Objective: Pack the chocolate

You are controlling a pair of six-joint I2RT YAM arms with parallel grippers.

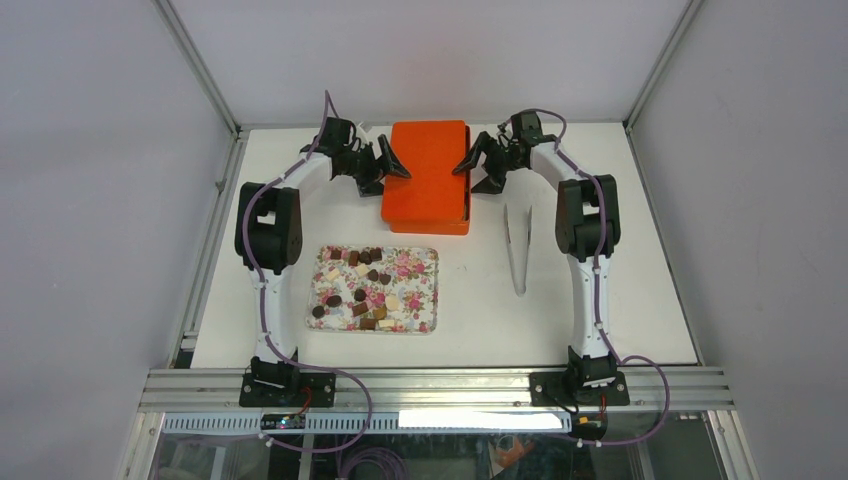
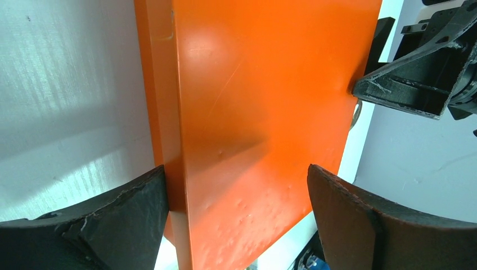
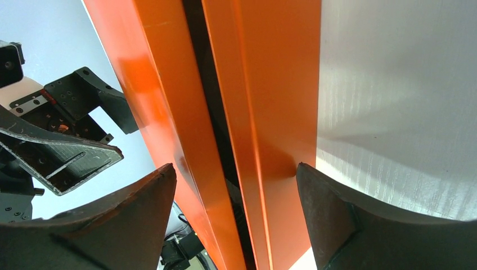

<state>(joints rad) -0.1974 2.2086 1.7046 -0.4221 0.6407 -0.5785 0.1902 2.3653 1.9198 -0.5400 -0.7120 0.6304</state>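
Chocolate [image 1: 360, 294] loose on floral tray [image 1: 422, 268] (orange box [image 1: 430, 175] beyond)

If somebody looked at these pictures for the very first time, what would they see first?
The bright orange box at the far middle of the white table jumps out first, with the left pincer and the right pincer spread wide at its two sides. Next comes the flowery tray nearer the left arm, scattered with little brown and cream chocolates.
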